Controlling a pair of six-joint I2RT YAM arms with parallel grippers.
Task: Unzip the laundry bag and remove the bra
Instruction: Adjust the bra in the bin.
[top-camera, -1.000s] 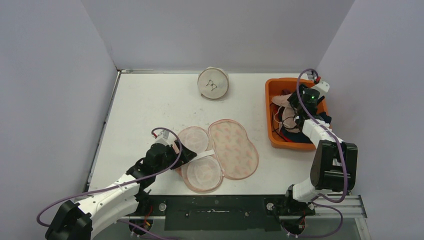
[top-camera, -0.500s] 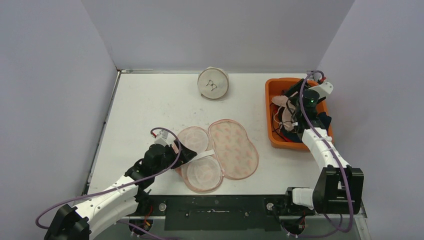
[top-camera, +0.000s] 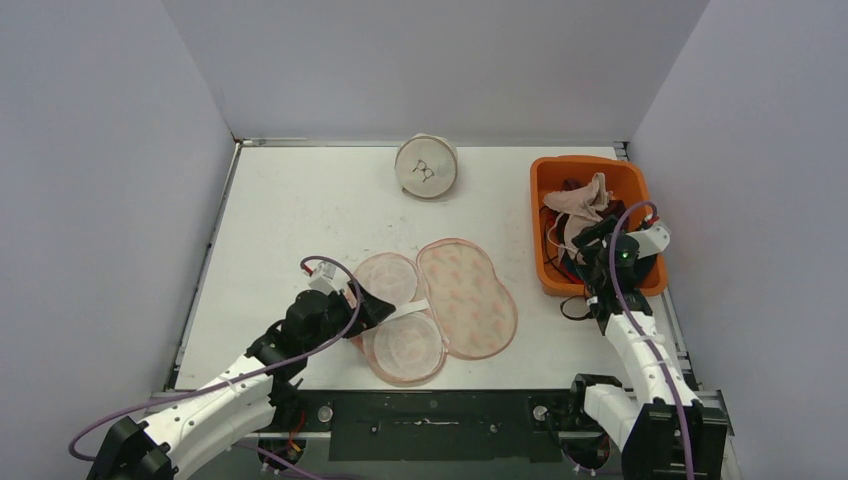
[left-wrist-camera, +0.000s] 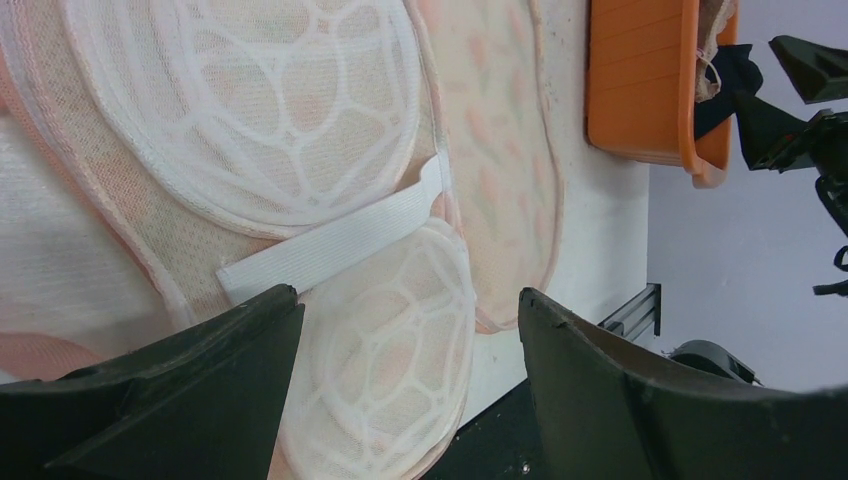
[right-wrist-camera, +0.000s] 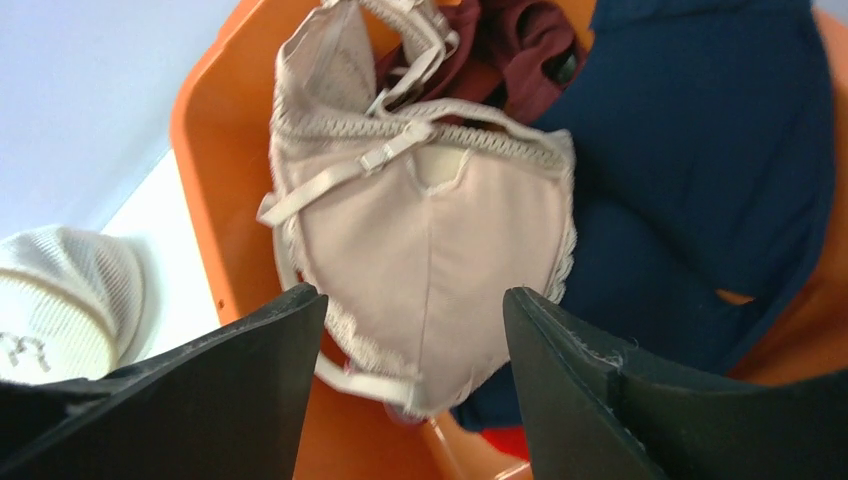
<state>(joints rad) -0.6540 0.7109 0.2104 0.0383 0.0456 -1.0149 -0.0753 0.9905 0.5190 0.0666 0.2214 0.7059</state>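
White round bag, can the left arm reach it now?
Probably yes: the left gripper is open and empty, and only the flat pink bag and bare table lie before the white bag.

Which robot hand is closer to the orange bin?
Right. The right gripper hovers over the orange bin; the left gripper is far off, at the laundry bag.

Left arm (top-camera: 230, 385) stretched low and forward, left gripper (top-camera: 368, 304) spread wide, empty; right arm (top-camera: 640, 345) raised, right gripper (top-camera: 598, 236) angled downward, jaws likewise parted, empty.
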